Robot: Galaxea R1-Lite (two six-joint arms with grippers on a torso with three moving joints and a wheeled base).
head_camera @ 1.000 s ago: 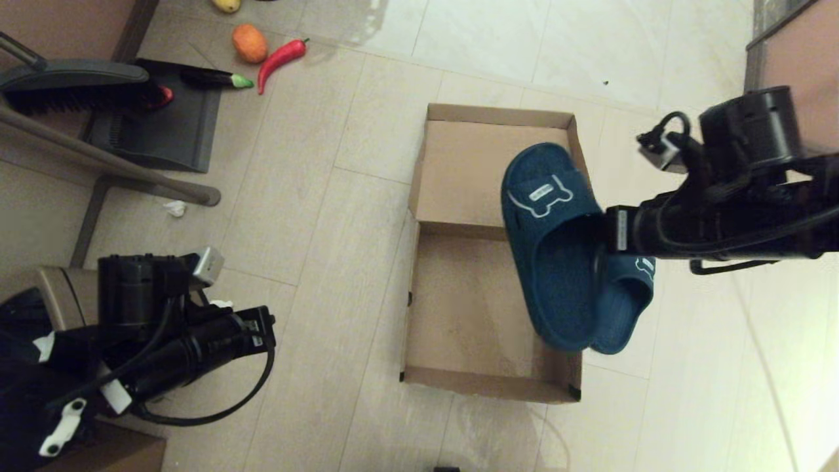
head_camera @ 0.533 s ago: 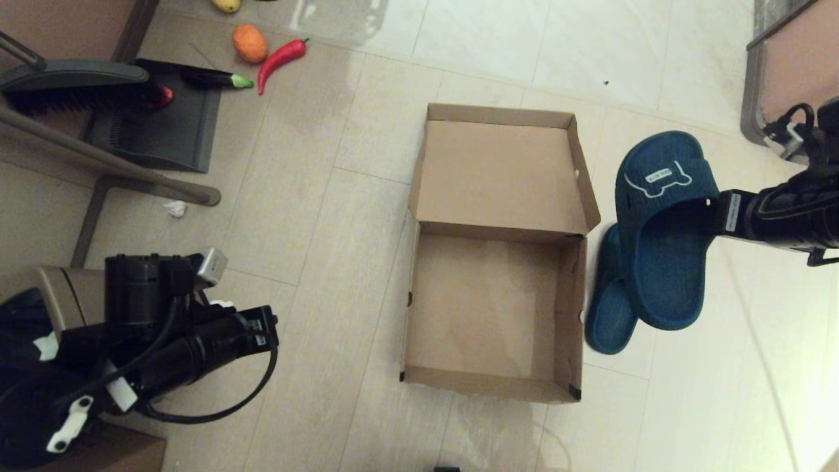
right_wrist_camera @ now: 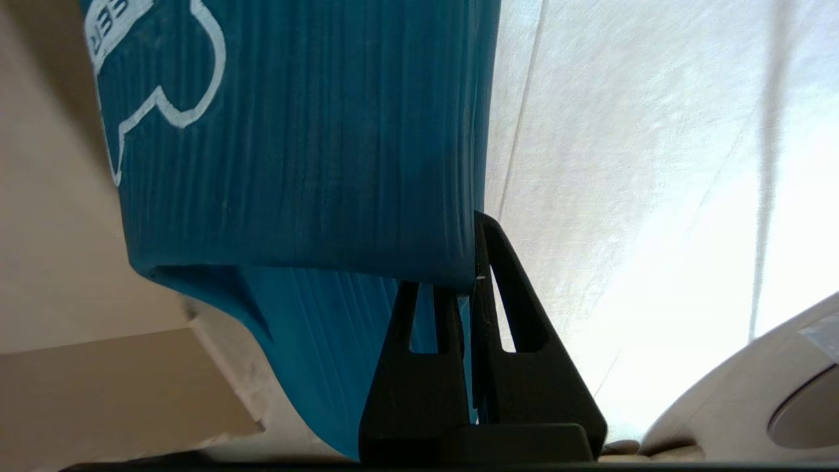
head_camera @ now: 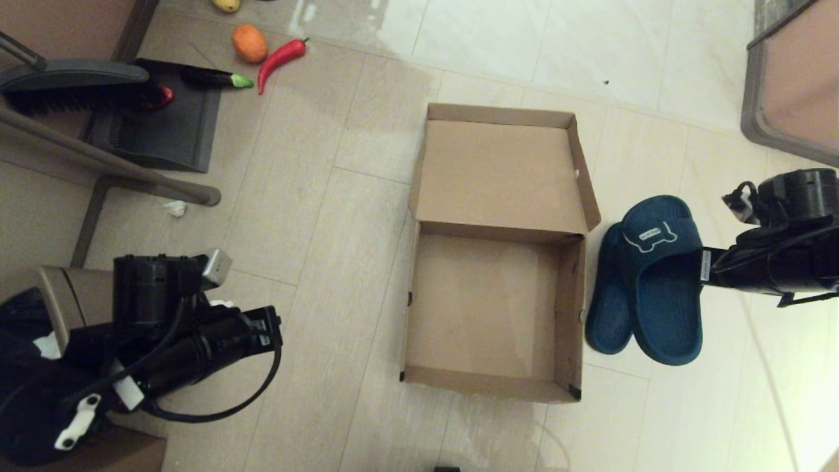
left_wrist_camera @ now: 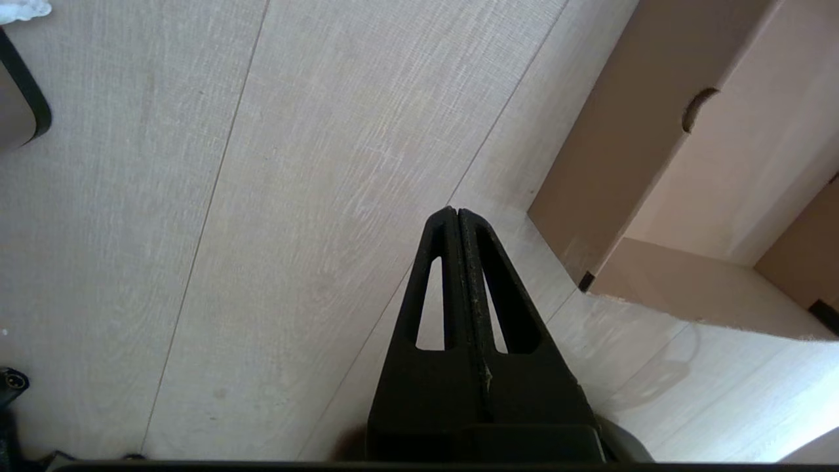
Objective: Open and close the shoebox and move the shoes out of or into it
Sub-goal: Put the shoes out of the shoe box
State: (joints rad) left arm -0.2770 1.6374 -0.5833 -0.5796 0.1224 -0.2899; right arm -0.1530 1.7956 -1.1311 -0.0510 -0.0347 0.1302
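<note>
Currently the shoebox (head_camera: 491, 308) sits open on the floor (head_camera: 367, 216), lid (head_camera: 501, 172) folded back flat on the far side, nothing inside the tray. Both shoes are outside it, just beside its right wall. One shoe (head_camera: 606, 308) lies on the floor against the box, largely covered by the other. The second shoe (head_camera: 659, 288) overlaps it on the right side, bone outline on its strap facing up, toe end pointing away from the robot.

Right gripper (right_wrist_camera: 468, 262) reaches in from the right at the upper shoe's outer edge; fingers (right_wrist_camera: 498, 314) clamped on the edge of the strap, nearly together with the blue material pinched between them. Cannot tell whether this shoe rests fully on the floor or hangs just above it.

Left gripper (left_wrist_camera: 455, 219) parked low on the robot's left, well apart from the box, pointing at bare floor near the box's near left corner; fingers pressed together, holding nothing.

Far left on the floor: brush (head_camera: 72, 82), dustpan (head_camera: 164, 124), red chili (head_camera: 280, 59), orange fruit (head_camera: 250, 42).
</note>
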